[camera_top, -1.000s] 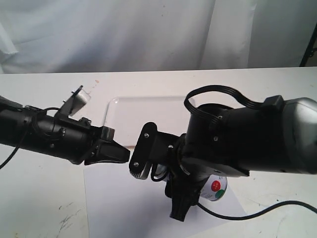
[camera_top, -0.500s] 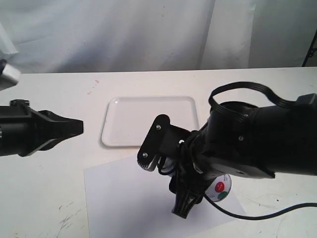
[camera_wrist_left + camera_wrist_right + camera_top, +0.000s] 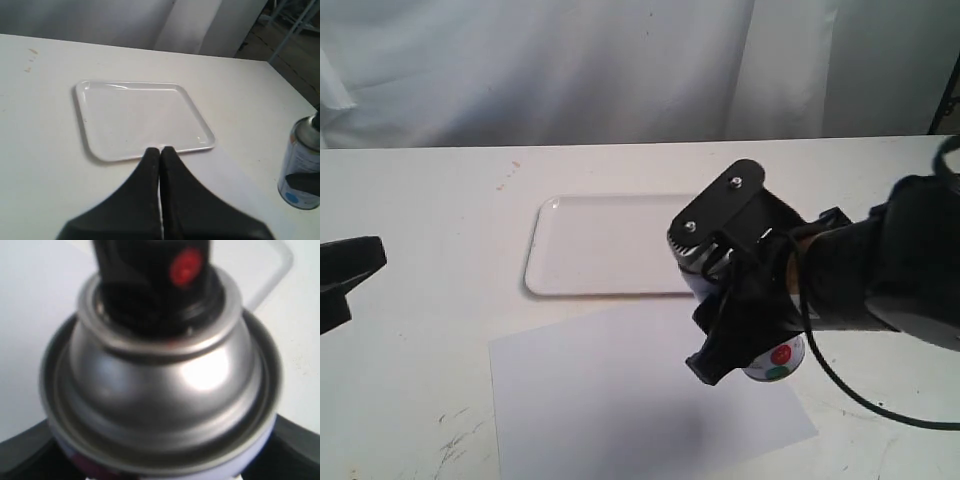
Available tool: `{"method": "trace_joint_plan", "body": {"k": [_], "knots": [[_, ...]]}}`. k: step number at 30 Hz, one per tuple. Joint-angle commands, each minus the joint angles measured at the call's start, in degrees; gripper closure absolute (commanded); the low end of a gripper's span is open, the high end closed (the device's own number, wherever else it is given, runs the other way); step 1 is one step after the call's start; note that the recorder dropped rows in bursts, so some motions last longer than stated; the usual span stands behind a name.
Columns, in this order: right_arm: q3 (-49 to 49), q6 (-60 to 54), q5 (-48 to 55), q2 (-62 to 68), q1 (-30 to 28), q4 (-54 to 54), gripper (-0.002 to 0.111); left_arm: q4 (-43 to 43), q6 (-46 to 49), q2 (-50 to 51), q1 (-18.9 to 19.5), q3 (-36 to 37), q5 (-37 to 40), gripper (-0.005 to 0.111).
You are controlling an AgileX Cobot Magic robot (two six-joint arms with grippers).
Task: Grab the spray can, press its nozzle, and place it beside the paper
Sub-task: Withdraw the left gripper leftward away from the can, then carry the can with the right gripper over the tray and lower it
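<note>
Left claw: far left, jaws pressed together, holding nothing.
Tray: near rim just beside the paper's far edge.
Paper: flat on the table.
Right claw: clamped wide round the spray can, which is tilted, top leaning left, over the paper's right end, nothing on the nozzle.
Judged: grasp done, pressing unconfirmed, set-down left. Bare table lies right of the sheet.

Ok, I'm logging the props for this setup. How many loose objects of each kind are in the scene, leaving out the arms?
spray can: 1
tray: 1
paper: 1
Total: 3
</note>
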Motion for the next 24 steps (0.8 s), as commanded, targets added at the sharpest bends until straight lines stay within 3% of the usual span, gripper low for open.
{"method": "trace_joint_plan", "body": {"k": [1, 12, 24], "knots": [[2.57, 3.44, -7.82, -4.37, -2.15, -0.62, 0.108, 0.09, 0.25, -4.02, -0.29, 2.39, -1.84, 0.107], [9.12, 12.38, -22.87, -7.96, -8.31, -0.44, 0.108, 3.08, 0.33, -11.02, -0.29, 3.91, -9.10, 0.107], [10.56, 12.54, -38.04, -8.66, -18.53, 2.37, 0.108, 5.01, 0.52, -11.59, -0.29, 4.95, -14.44, 0.107]]}}
